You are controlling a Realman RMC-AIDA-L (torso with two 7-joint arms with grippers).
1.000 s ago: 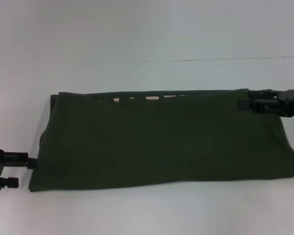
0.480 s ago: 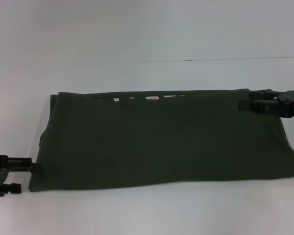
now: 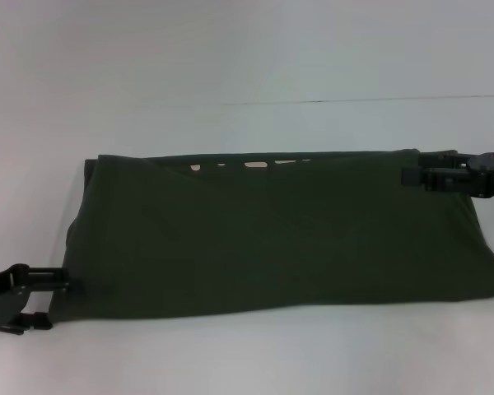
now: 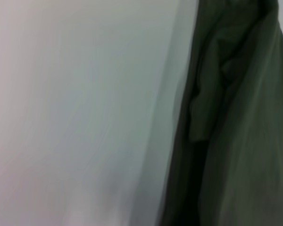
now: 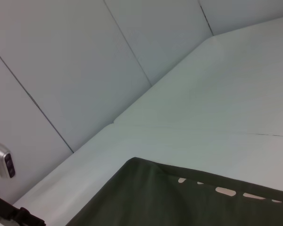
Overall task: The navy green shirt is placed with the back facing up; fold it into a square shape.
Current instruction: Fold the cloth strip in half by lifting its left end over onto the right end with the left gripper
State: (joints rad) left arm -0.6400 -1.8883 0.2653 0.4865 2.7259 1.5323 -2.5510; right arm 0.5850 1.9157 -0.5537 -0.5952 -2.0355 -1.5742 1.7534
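Note:
The navy green shirt lies on the white table as a long folded band, plain side up. Pale lettering peeks out along its far edge. My left gripper is open at the shirt's near left corner, one finger touching the cloth edge and the other lower, on the table. My right gripper rests at the far right corner of the shirt. The left wrist view shows the shirt's layered side edge close up. In the right wrist view, the shirt's far edge shows.
Bare white table stretches beyond the shirt, with a thin seam across it. Grey wall panels stand behind the table. A small silver device is fixed to my left arm at one side.
My left gripper has slid nearer and slightly rightward, up against the shirt's near left corner. The right gripper and the shirt have stayed in place.

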